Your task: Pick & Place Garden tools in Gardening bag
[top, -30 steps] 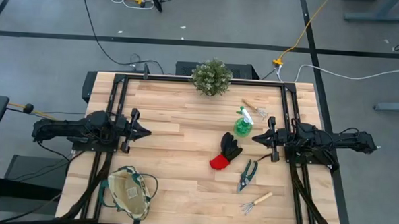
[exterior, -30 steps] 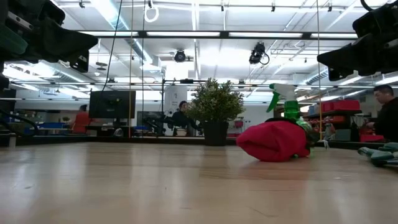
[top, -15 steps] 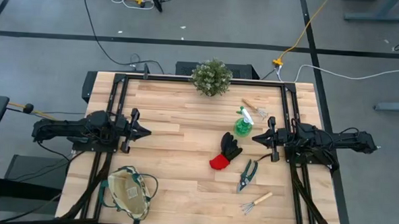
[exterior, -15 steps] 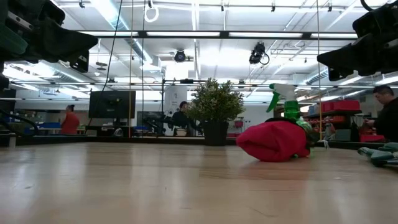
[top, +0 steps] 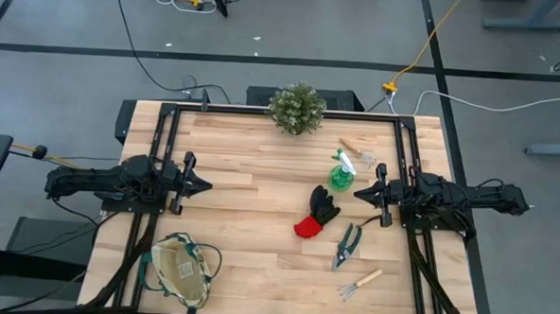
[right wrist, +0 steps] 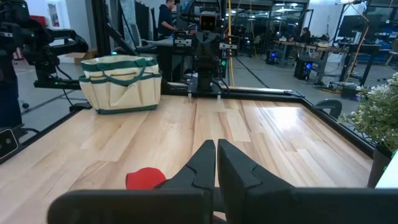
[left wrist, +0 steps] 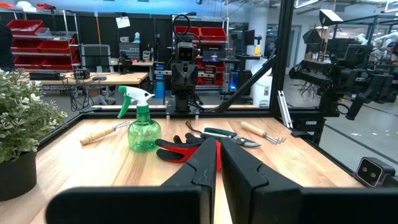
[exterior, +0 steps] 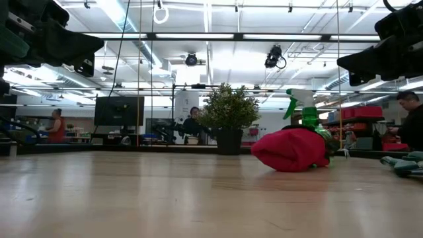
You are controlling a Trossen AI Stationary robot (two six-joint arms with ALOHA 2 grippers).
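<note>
A wooden counter [top: 249, 212] framed by black rails is seen from above, with one dark arm at each side.

The gardening bag [top: 181, 269], a round tan tote with green trim and handles, stands upright near the counter's front left corner. Its mouth is open to the overhead camera, and only pale lining is seen inside; no tool is in it. In the right wrist view its side pockets can be made out, but whether anything is in them cannot be told.

All the garden tools are laid out on the counter's right half, well apart from the bag. The green spray bottle [top: 342, 173] stands toward the back, with one wooden-handled mini rake [top: 357, 153] just behind it. The black-and-red glove [top: 316, 213] lies near the middle. The dark-handled pruning shears [top: 348, 245] lie just to its right, and the second mini rake [top: 360, 283] is placed near the front edge.

A bushy green potted plant [top: 296, 108] is set at the back edge, in the middle.

The left claw [top: 206, 184] is held at the left side, above the counter, with its fingers pressed together on nothing. The right claw [top: 359, 194] is held at the right side, between the spray bottle and the shears, likewise pressed together and empty.

People are seen in the room beyond.
</note>
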